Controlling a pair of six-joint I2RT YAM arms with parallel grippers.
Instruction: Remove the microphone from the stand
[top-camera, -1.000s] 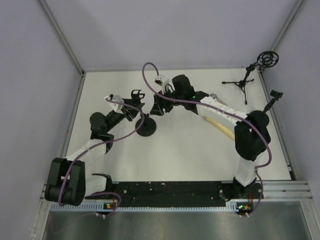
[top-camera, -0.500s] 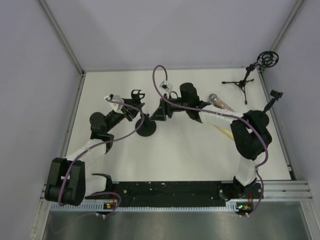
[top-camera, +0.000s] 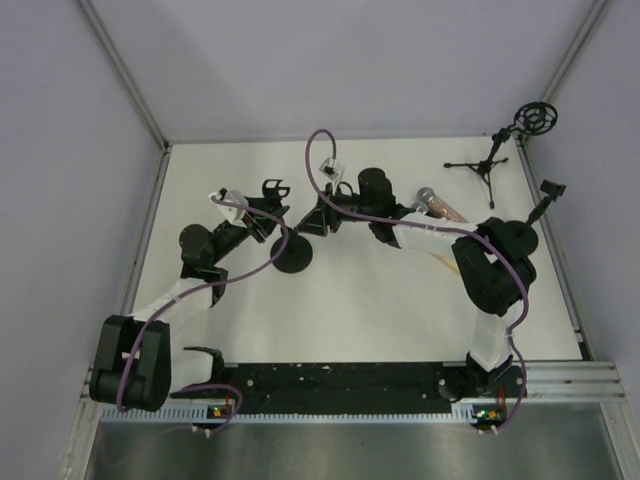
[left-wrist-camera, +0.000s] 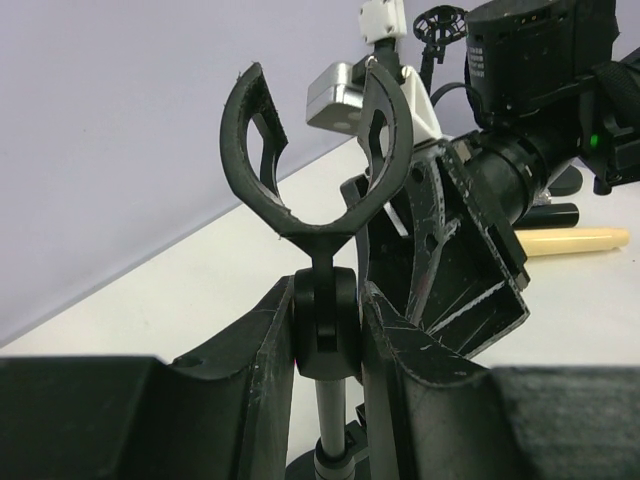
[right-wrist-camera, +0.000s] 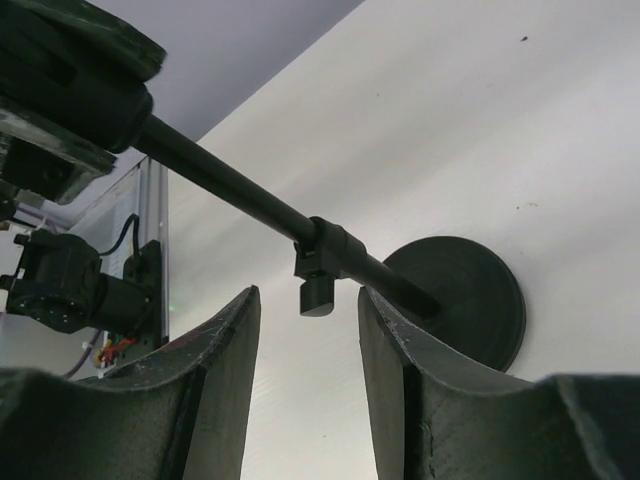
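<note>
The black stand has a round base (top-camera: 292, 258) and an empty U-shaped clip (left-wrist-camera: 315, 150), also seen from above (top-camera: 275, 188). My left gripper (left-wrist-camera: 325, 330) is shut on the stand's swivel joint just under the clip; from above it sits left of the base (top-camera: 263, 216). The microphone (top-camera: 433, 203), with a grey mesh head, lies on the table to the right, apart from the stand. My right gripper (right-wrist-camera: 310, 380) is open and empty, close to the stand's pole (right-wrist-camera: 230, 190) and base (right-wrist-camera: 460, 295); from above it is just right of the clip (top-camera: 315, 222).
A small tripod stand with a ring mount (top-camera: 495, 155) stands at the back right. Another black holder (top-camera: 545, 200) is at the right edge. A beige stick (top-camera: 447, 262) lies under my right arm; it also shows in the left wrist view (left-wrist-camera: 580, 240).
My right arm has shifted a little, uncovering more of the microphone lying on the table. The left gripper and the stand have not moved.
</note>
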